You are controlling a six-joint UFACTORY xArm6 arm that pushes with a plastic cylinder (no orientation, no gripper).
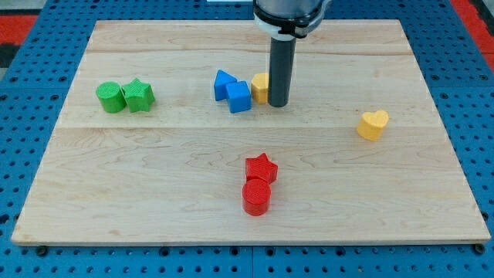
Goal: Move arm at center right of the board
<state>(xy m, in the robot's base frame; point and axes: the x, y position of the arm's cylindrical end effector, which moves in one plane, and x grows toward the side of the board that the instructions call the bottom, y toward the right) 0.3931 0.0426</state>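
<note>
Scanning from the view's left, a green cylinder [109,97] and a green star [138,95] are being seen touching one another near the left edge of the counter [154,177]; next, two blue blocks, one a triangle and one a cube [239,96], are being seen pressed together, with a yellow block [261,86] of unclear shape lying just beside them. My tip [278,103] is being held against the right side of that yellow block, near the centre and towards the view's top. Nearer the view's bottom, a red star [261,167] is being seen touching a red cylinder [256,196], and a yellow heart [373,123] is lying alone towards the right. The rod's long axis is being kept upright, its end pointing straight down at the wood. Since the arm carries no end effector, nothing is being clenched or released; the rod is only resting beside the block. The task is being judged as barely begun: the centre right region, beyond the heart, is not yet being reached, and a rightward slide is left to be made.
</note>
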